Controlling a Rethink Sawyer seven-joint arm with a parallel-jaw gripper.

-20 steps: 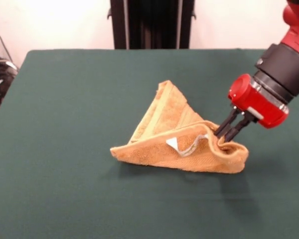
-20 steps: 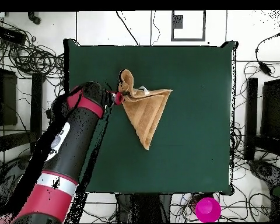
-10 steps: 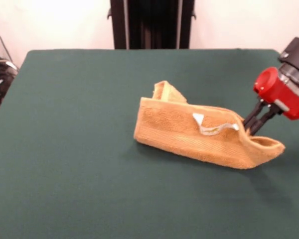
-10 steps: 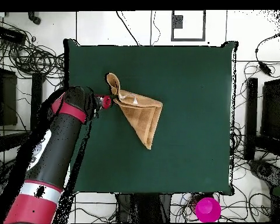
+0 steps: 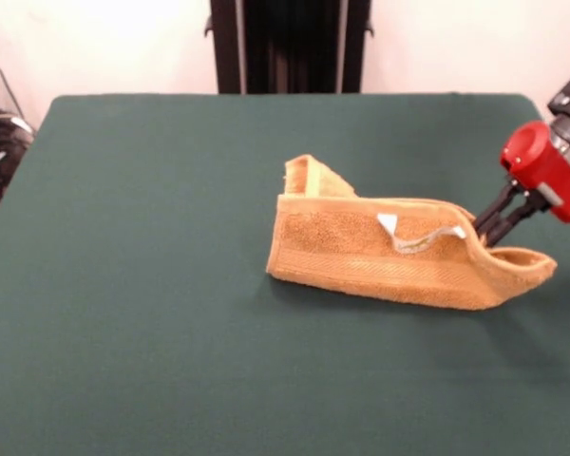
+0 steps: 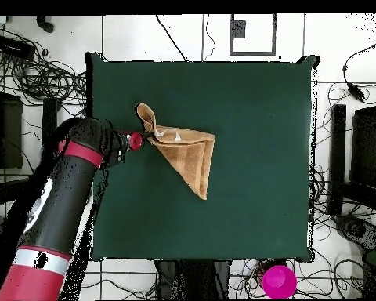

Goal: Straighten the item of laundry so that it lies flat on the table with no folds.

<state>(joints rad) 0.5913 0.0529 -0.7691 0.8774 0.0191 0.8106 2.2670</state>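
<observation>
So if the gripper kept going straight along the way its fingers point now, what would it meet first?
The towel: the gripper already has its fingertips at the raised fold, apparently pinching it. Past that, probably the table.

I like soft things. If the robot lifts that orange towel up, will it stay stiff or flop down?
Probably flop: the towel already sags and folds where the gripper pinches it. It looks light, dragging easily across the table. Its fuzzy surface likely isn't slippery.

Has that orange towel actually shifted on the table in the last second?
Yes. In the front view the towel, dragged by the claw, has slid toward the table's right edge.
</observation>
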